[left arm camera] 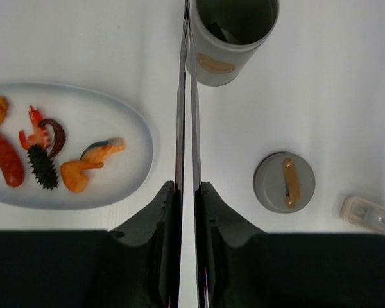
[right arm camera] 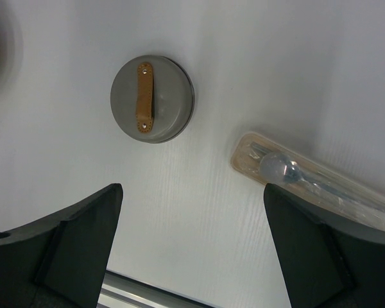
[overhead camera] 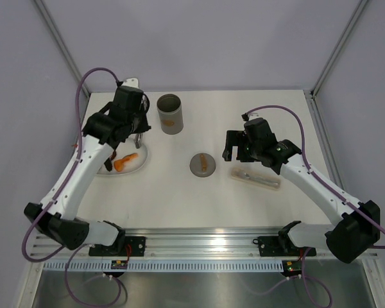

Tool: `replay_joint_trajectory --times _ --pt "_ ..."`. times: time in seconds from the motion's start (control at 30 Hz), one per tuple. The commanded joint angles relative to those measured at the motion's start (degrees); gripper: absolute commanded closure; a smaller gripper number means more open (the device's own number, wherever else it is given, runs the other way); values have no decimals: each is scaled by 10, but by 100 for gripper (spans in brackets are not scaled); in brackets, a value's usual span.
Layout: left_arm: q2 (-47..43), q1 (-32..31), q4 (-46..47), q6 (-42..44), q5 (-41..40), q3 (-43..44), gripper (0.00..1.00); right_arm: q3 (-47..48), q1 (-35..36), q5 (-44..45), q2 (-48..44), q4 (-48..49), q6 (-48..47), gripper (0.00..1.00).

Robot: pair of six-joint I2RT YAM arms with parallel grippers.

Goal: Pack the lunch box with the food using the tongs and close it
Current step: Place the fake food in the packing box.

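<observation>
My left gripper [left arm camera: 187, 189] is shut on the slim silver tongs [left arm camera: 181, 115], whose two arms are squeezed nearly together and reach up past the left rim of the grey lunch box [left arm camera: 231, 45]. The canister stands open and upright with a dark shape inside. Its round lid [left arm camera: 284, 183] with the tan strap lies flat on the table. Orange, red and dark pieces of food [left arm camera: 77, 173] lie on the white oval plate [left arm camera: 138, 138]. In the top view my left gripper [overhead camera: 135, 128] hangs over the plate's far edge. My right gripper [right arm camera: 192, 189] stands open and empty near the lid [right arm camera: 152, 98].
A flat tan packet [right arm camera: 314, 183] in clear wrapping, with a spoon inside, lies to the right of the lid and under my right gripper's right finger. A metal rail [overhead camera: 199, 247] runs along the table's near edge. Grey walls enclose the table at the back and sides.
</observation>
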Motion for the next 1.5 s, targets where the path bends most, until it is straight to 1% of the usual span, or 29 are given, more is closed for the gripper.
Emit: replay_joint_trajectory --times 0.0,0.1,0.13,0.17,0.3,0.37,0.5,0.6,0.63,0.7,0.93,1.0,1.23,1.47 --pt "-66 2 -23 -20 -41 -49 89 -2 0 -10 -4 18 3 1" --pt "-114 2 -56 -47 -49 -103 93 -2 -1 -11 -3 18 2 1" --pt "-133 2 -62 -54 -53 -116 94 -2 0 -12 -3 18 1 1" --pt "-141 2 -70 -62 -55 -142 94 -2 0 -12 -3 19 0 1" --pt "-168 2 -103 -100 -71 -195 93 -3 0 -17 -2 21 0 1" --pt "-170 2 -115 -111 -88 -211 91 -3 0 -20 -2 22 0 1" --pt "-159 2 -135 -114 -107 -241 82 -4 0 -22 -5 24 0 1" --pt "-147 2 -137 -111 -113 -249 78 -4 0 -23 -7 23 1 1" --pt "-143 2 -136 -110 -115 -254 75 -4 0 -22 -7 21 1 1" --pt "-131 2 -134 -105 -119 -256 73 -4 0 -22 -7 21 1 1" --pt "-90 -2 -118 -95 -122 -252 70 -4 0 -24 -9 20 2 1" --pt "-78 -8 -112 -90 -123 -243 68 -2 0 -22 -9 18 2 1" --pt "-36 -12 -114 -83 -147 -225 64 -4 0 -22 -7 20 4 1" --pt "-11 -20 -116 -85 -166 -220 56 -9 -1 -21 -7 21 5 1"
